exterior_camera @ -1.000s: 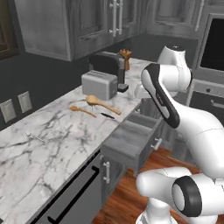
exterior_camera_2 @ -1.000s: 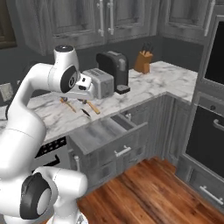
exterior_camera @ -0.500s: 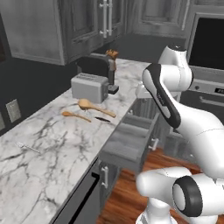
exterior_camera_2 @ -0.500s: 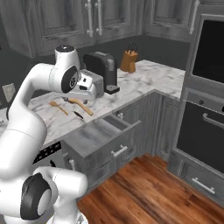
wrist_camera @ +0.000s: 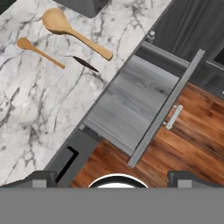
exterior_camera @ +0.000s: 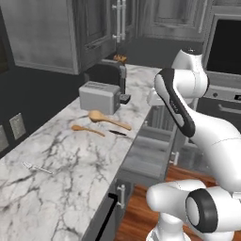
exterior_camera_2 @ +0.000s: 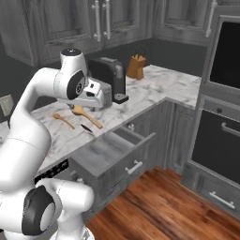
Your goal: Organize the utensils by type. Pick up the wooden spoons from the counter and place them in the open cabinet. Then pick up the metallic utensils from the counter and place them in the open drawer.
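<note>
Metallic fork (exterior_camera: 36,166) lies by itself at the left end of the counter (exterior_camera: 70,188), well apart from the other pieces. Next to the right, the slimmer wooden spoon (exterior_camera: 86,129) and the long wooden spoon (exterior_camera: 107,119) lie flat and roughly parallel, near each other, just in front of the toaster (exterior_camera: 99,97). A thin dark-handled metallic utensil (exterior_camera: 117,132) lies beside them, toward the counter edge. Everything rests flat on the marble, so any pick will likely need a top-down approach.

Right of the counter edge, below it, the open drawer (wrist_camera: 131,105) is pulled out and looks empty; its silver bar handle (wrist_camera: 173,117) faces the wood floor. Judged from this, no sorting is done yet.

Gripper (wrist_camera: 111,179) hangs high, off the counter edge, looking straight down; jaws spread wide, nothing between them. In the hand view both spoons sit far up and to the left of the fingertips (wrist_camera: 41,178), well apart from them, while the drawer lies nearer, straight ahead. Reaching the spoons calls for travel over the counter, then descent.
</note>
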Available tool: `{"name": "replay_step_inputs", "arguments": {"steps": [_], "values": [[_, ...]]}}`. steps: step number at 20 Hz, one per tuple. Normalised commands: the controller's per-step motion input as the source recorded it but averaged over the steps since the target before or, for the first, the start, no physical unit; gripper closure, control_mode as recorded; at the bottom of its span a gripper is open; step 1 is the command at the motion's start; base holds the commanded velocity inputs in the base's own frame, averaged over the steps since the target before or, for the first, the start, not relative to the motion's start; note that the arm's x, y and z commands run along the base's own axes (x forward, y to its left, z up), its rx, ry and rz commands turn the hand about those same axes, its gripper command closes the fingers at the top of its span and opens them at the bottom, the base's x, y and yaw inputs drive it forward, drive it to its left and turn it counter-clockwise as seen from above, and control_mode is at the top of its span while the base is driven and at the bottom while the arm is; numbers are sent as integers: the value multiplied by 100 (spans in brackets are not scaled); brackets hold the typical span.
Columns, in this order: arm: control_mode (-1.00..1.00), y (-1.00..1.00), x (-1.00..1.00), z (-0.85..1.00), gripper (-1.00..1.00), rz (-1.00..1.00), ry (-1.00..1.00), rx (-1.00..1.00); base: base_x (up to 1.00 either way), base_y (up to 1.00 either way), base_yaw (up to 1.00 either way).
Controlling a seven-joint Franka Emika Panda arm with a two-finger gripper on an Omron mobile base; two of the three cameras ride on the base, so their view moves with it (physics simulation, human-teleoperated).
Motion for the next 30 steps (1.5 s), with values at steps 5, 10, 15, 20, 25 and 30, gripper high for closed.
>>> {"name": "replay_step_inputs", "arguments": {"steps": [5,10,15,20,25,30], "values": [[100,0,0,0,-100,0,0,0,8,55,-11],[100,0,0,0,-100,0,0,0,8,37,-9],[100,0,0,0,-100,0,0,0,0,4,0],[-100,8,0,-8,-100,1,0,0,0,0,0],[-100,30,0,-19,-100,15,2,0,0,0,0],[-100,48,9,-31,-100,25,0,0,0,0,0]]}}
